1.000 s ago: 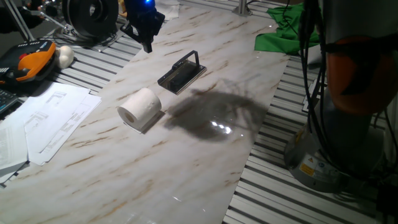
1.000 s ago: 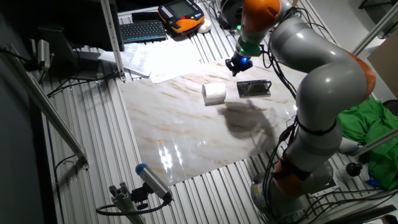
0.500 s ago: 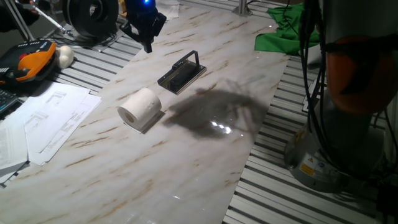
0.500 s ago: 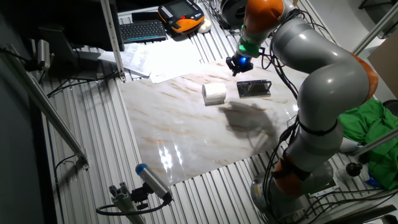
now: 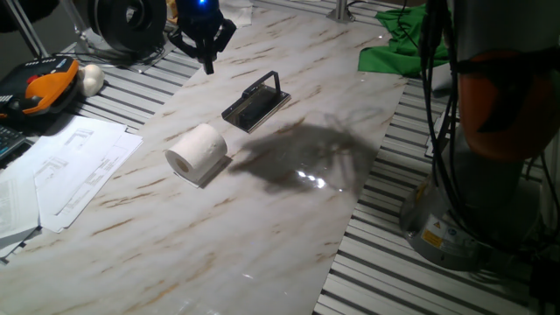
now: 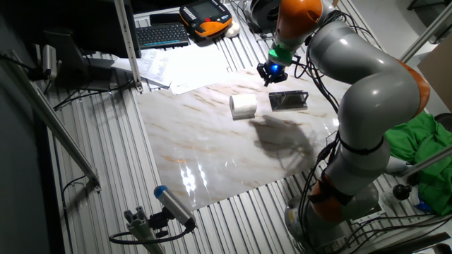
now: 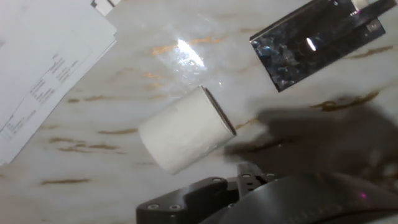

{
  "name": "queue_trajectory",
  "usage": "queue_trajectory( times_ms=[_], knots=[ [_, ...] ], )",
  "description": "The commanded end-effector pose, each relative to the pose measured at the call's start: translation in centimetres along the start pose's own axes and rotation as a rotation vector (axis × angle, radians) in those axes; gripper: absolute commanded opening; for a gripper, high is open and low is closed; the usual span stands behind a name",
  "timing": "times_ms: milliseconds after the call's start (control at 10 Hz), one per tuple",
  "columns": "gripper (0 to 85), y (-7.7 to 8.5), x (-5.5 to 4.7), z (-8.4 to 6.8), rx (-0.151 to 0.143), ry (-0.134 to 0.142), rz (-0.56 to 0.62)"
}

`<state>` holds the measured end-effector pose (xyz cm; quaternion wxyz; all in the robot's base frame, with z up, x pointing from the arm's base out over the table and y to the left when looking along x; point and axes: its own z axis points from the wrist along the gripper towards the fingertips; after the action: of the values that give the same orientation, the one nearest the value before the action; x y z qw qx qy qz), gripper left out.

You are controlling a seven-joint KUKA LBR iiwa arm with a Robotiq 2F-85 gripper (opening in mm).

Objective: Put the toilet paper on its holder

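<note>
In one fixed view, the toilet paper (image 5: 197,151) is lying on its side on the marble counter (image 5: 262,227), its hollow core facing the papers (image 5: 66,171) to one side. The holder (image 5: 256,101) is sitting just beyond it, near but not touching, with its thin bar arching over the dark base. The gripper (image 5: 206,35) is hanging above the far edge of the counter, well apart from both, a blue light glowing on it. Whether the jaws are spread or pressed together I cannot tell; from here they are reading as one dark shape.

In the other fixed view, the arm is reaching over the counter, and the gripper (image 6: 272,70) is hovering above and beyond the holder (image 6: 288,100), with the toilet paper (image 6: 243,106) resting just beside the holder. Nothing is being held, as far as this view is showing.

In the hand view, the camera is looking down at the toilet paper (image 7: 186,130) lying free on the counter, the holder (image 7: 317,40) up in the corner, and a dark part of the hand low in the frame (probably a finger, though it is too blurred to be sure).

Judging from all this, the task is barely starting: the roll is not yet grasped, and picking it up, carrying it across and threading it onto the bar are all remaining
</note>
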<state>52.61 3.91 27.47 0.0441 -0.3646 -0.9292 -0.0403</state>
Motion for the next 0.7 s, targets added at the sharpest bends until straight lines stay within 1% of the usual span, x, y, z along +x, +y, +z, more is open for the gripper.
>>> queue_trajectory(
  times_ms=[0, 100, 200, 300, 400, 500, 600],
  knots=[
    [0.0, 0.0, 0.0, 0.0, -0.040, -0.006, 0.389],
    [0.0, 0.0, 0.0, 0.0, -0.041, -0.004, 0.421],
    [17.0, 0.0, 0.0, 0.0, -0.040, -0.010, 0.477],
    [34.0, 0.0, 0.0, 0.0, -0.026, -0.036, 0.524],
    [51.0, 0.2, 0.0, 0.2, -0.030, -0.052, 0.578],
    [68.0, 1.4, -0.3, 1.9, -0.054, -0.066, 0.649],
    [68.0, 2.3, -0.6, 3.2, -0.071, -0.075, 0.695]
  ],
)
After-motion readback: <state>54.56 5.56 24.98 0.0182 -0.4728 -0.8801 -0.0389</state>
